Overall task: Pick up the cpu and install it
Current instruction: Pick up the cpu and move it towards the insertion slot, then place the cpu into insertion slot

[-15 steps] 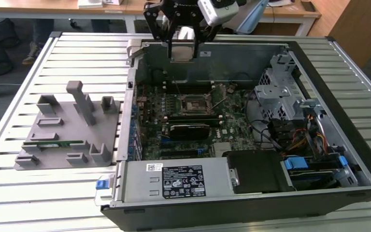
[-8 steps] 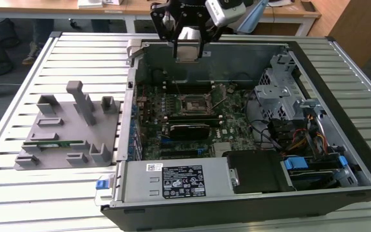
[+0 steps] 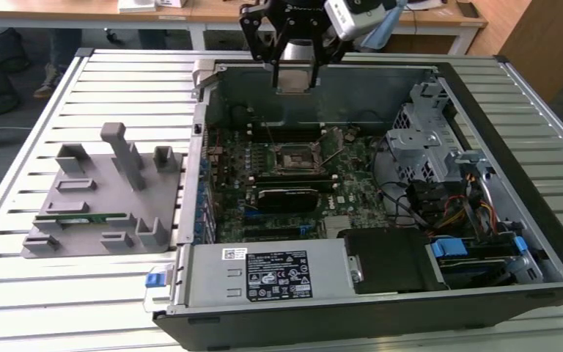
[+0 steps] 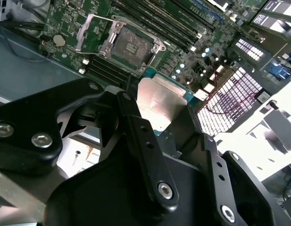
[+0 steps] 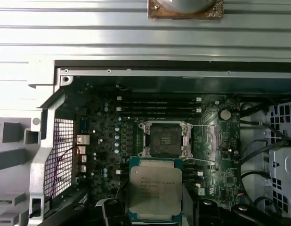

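Holding the cpu [image 4: 160,100] edge-on between its two black fingers [image 4: 141,136], the gripper [image 3: 295,81] hangs above the motherboard of the open computer case [image 3: 545,246]. The fingers are clamped on opposite edges of the chip. In both wrist views its silvery top plate with a thin teal-green rim fills the gap between them, and its near and far edges stick out past them.

Beyond the fingertips, down inside the case, lies the motherboard [image 3: 355,172]. Its square socket [image 5: 165,140] is bare, with its metal retaining frame [image 4: 91,30] hinged back to one side. The cpu is well apart from the socket, raised above the board and touching nothing but the fingers. In the first wrist view the chip overlaps the board just short of the socket.

Well off to one side of the fingers, toward the exterior view's left, a grey moulded fixture [image 3: 115,158] rests on the slatted metal table [image 3: 115,81]. A long green memory stick [image 3: 81,218] lies in one of its slots.
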Action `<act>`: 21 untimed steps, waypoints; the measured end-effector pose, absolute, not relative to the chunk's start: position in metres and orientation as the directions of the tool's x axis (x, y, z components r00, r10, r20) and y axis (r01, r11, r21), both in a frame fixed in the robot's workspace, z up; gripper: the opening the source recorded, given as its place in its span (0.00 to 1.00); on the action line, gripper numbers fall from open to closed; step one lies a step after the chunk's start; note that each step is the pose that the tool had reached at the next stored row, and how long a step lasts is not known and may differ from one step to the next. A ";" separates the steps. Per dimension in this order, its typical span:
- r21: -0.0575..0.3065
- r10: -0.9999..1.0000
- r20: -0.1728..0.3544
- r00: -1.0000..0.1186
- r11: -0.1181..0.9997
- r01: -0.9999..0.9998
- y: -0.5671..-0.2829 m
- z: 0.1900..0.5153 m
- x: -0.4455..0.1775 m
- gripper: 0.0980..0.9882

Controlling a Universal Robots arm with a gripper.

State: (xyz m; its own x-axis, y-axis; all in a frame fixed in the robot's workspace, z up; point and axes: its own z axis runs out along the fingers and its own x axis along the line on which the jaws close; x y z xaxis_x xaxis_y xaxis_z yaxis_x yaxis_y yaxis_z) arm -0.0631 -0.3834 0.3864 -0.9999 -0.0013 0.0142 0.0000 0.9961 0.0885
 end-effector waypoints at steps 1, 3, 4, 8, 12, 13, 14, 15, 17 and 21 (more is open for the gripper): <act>0.088 -0.001 0.014 -1.000 0.996 0.000 -0.383 0.386 -0.062 0.49; 0.088 -0.001 0.014 -1.000 0.996 0.000 -0.383 0.386 -0.059 0.49; 0.088 -0.001 0.014 -1.000 0.996 0.000 -0.383 0.386 -0.058 0.49; 0.088 -0.001 0.014 -1.000 0.996 0.000 -0.383 0.386 -0.056 0.49; 0.088 -0.001 0.014 -1.000 0.996 0.000 -0.383 0.386 -0.054 0.49; 0.088 -0.001 0.014 -1.000 0.996 0.000 -0.383 0.386 -0.054 0.49; 0.089 -0.001 0.014 -1.000 0.996 0.000 -0.383 0.386 -0.054 0.49; 0.088 -0.001 0.014 -1.000 0.996 0.000 -0.383 0.386 -0.054 0.49; 0.088 0.007 0.014 -1.000 0.996 0.008 -0.383 0.386 -0.054 0.49; 0.088 0.057 0.014 -0.998 0.994 0.058 -0.383 0.386 -0.054 0.49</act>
